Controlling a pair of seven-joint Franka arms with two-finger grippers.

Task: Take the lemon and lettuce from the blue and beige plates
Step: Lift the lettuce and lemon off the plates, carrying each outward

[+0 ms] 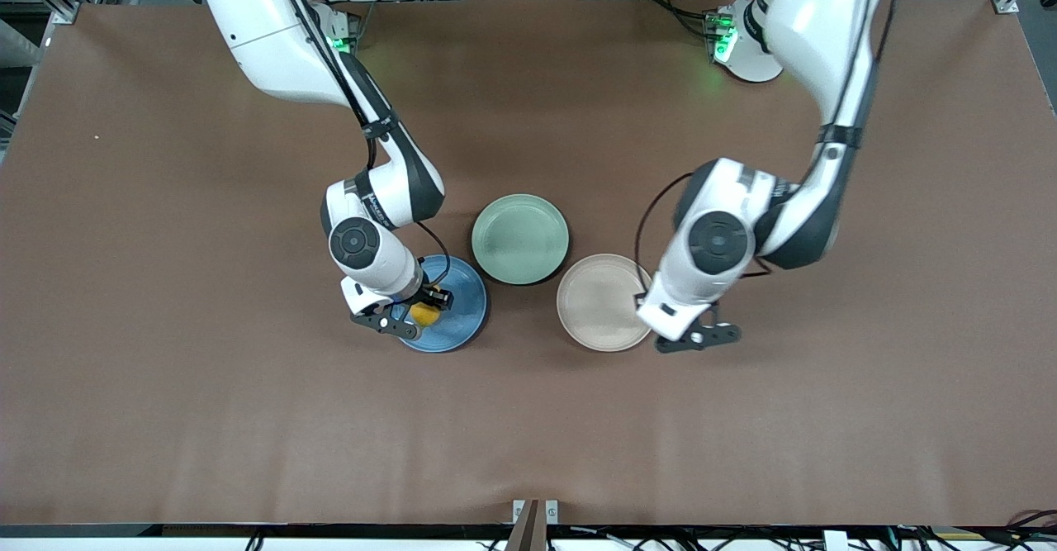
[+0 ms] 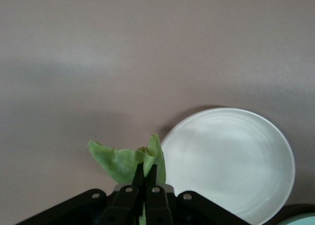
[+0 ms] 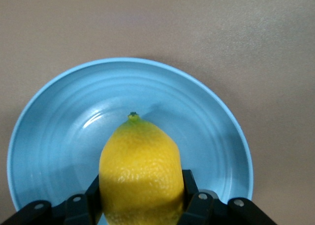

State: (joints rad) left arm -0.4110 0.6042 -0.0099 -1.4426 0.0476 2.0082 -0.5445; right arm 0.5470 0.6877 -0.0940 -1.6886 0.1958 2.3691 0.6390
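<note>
My right gripper [image 1: 419, 313] is shut on a yellow lemon [image 1: 425, 314] over the blue plate [image 1: 464, 303]. In the right wrist view the lemon [image 3: 140, 168] sits between the black fingers [image 3: 191, 185] above the blue plate [image 3: 54, 136]. My left gripper [image 1: 698, 338] is beside the empty beige plate [image 1: 599, 303], toward the left arm's end of the table. In the left wrist view it [image 2: 145, 174] is shut on a green lettuce leaf [image 2: 120, 161], held over the brown table next to the beige plate [image 2: 231, 161]. The lettuce is hidden in the front view.
An empty green plate [image 1: 520, 237] stands between the two arms, farther from the front camera than the blue and beige plates; its edge shows in the left wrist view [image 2: 301, 220]. The brown table [image 1: 206, 419] spreads wide around the plates.
</note>
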